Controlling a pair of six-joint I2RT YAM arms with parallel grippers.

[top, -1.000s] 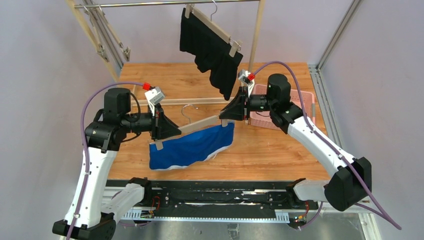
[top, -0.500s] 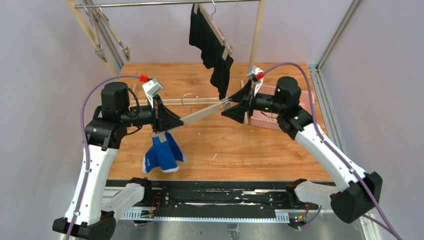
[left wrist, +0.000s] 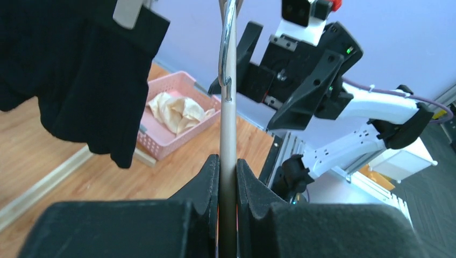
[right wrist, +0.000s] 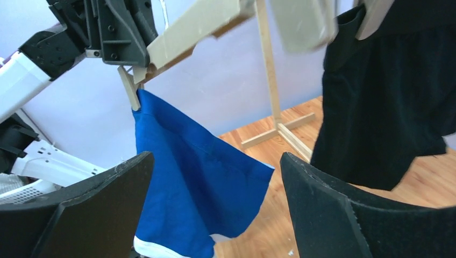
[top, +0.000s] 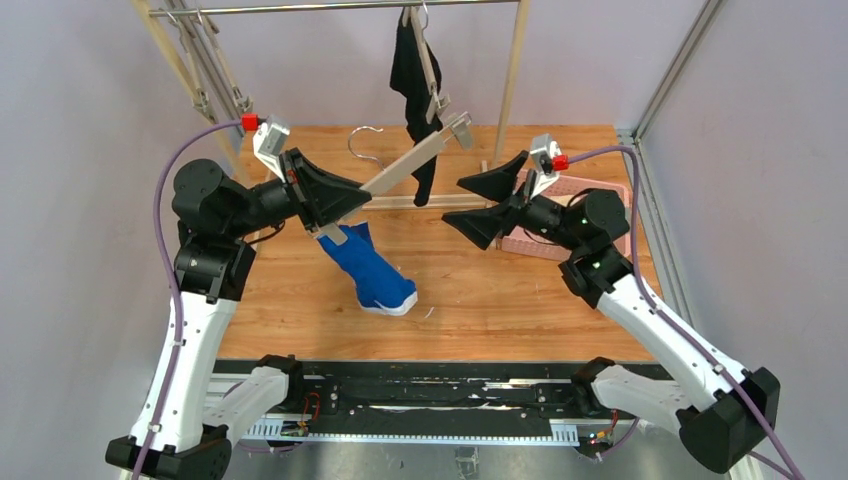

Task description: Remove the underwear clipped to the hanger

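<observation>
Grips pale wooden clip hanger [top: 410, 165] in left claw [top: 358, 200], clamped tight. Holds right claw [top: 453, 203] spread wide, empty, near hanger's raised end. Notes bright blue white-trimmed briefs [top: 368, 268] dangling from hanger's lower clip.

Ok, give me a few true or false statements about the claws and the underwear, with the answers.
1. The blue underwear hangs from just one clip of the wooden hanger. True.
2. The right claw grips the blue underwear. False: the right claw is open and holds nothing.
3. The left claw is shut on the wooden hanger. True.
4. The black underwear lies in the pink basket. False: the black underwear hangs clipped below the rail; the cream underwear lies in the pink basket.
</observation>
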